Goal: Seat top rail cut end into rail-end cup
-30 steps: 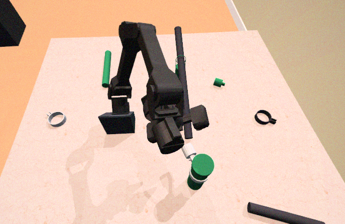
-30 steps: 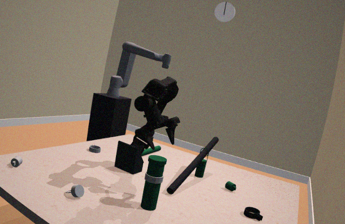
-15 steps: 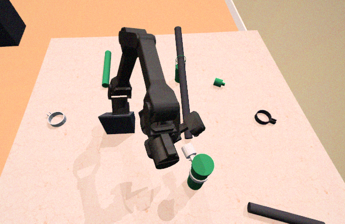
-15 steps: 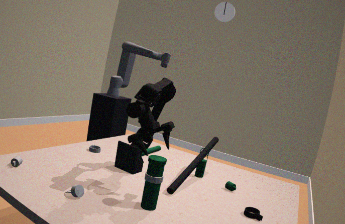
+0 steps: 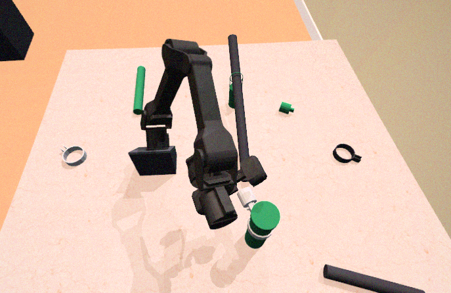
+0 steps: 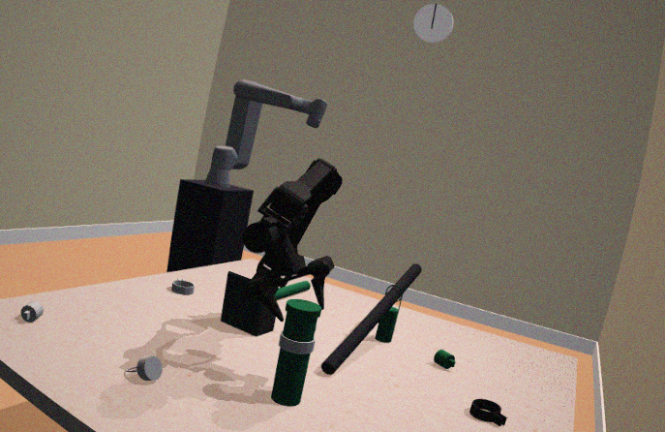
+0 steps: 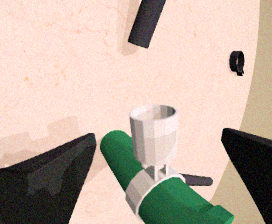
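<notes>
The dark top rail (image 5: 240, 113) (image 6: 369, 325) (image 7: 147, 22) slopes down through the wire loop (image 5: 242, 78) on the small green post (image 5: 231, 98) (image 6: 387, 326). Its cut end is low, outside the white rail-end cup (image 5: 245, 197) (image 7: 154, 140), with a gap between them in the wrist view. The cup hangs on the brace band (image 5: 258, 236) (image 6: 296, 346) (image 7: 137, 194), in the upper half of the big green post (image 6: 291, 376) (image 7: 118, 155); the post hides it in the exterior view. My gripper (image 6: 301, 313) (image 7: 160, 137) is open and empty, its fingers spread either side of the cup in the wrist view.
A loose dark rail (image 5: 364, 278) (image 7: 199, 180) lies to the near right of the big post. A black band (image 5: 336, 157) (image 7: 232, 62) and a green cap (image 5: 285, 107) (image 6: 443, 358) lie right. A green rod (image 5: 139, 89) and a grey band (image 5: 74, 162) (image 6: 182, 290) lie on the arm base's side.
</notes>
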`<control>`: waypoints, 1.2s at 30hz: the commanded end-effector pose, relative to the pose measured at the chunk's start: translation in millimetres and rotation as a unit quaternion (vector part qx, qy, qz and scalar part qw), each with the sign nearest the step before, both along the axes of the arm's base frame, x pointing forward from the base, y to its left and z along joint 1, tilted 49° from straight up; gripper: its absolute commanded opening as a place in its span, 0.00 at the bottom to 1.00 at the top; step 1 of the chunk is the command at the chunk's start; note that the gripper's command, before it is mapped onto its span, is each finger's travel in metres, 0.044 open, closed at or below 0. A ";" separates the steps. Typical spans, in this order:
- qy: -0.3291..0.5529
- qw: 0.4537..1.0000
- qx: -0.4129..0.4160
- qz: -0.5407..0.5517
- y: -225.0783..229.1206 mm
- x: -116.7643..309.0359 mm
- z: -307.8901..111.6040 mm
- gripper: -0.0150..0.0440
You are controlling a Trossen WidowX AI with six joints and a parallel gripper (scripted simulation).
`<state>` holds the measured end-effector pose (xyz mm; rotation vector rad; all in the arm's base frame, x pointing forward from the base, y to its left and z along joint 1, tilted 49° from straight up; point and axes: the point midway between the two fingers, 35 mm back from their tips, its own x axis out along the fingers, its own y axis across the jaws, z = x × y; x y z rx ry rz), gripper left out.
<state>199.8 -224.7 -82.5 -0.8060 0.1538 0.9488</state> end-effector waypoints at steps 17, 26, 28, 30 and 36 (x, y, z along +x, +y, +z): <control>-0.002 1.000 -0.004 0.008 21.7 20.3 -14.9 1.00; -0.005 1.000 -0.006 0.013 32.2 28.8 -21.0 1.00; -0.005 1.000 -0.006 0.014 34.6 30.6 -22.3 1.00; -0.006 1.000 -0.007 0.015 37.1 32.4 -23.6 1.00; -0.007 1.000 -0.007 0.018 42.6 36.2 -26.3 0.91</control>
